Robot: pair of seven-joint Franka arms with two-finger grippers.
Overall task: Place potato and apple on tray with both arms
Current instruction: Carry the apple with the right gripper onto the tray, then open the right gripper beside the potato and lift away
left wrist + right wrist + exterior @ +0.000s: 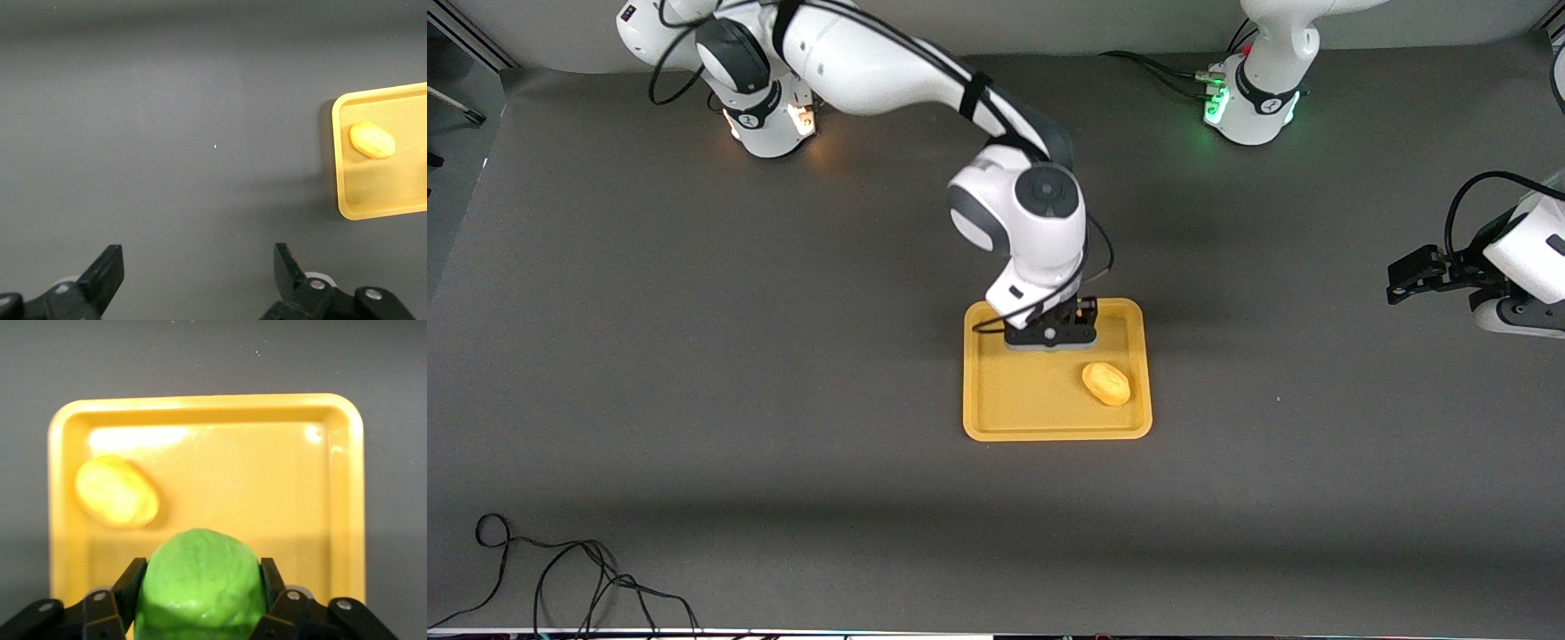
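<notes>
Dark grey matte table (694, 373), both arm bases along its edge farthest from the front camera; a loose black cable (560, 578) lies at the edge nearest that camera, well apart from the work. The tray (996, 418) sits mid-table. The potato (1106, 384) already rests on it, in the part toward the left arm's end, apart from the rim. The right gripper (1050, 334) is over the tray's portion nearer the bases, fingers (127, 587) clamped on either side of the apple (198, 587); the apple is hidden under the wrist in the front view, and whether it touches the tray floor cannot be told. Judgement: the grip is held so the apple lands on bare tray, clear of the potato, and only the end of the placement remains. The left gripper (1416, 276) waits toward the left arm's end of the table, jaws wide and empty over bare table, the tray's corner showing in its wrist view. Nothing blocks the drop spot; the potato is the only near neighbour, and a round apple could roll toward it.
</notes>
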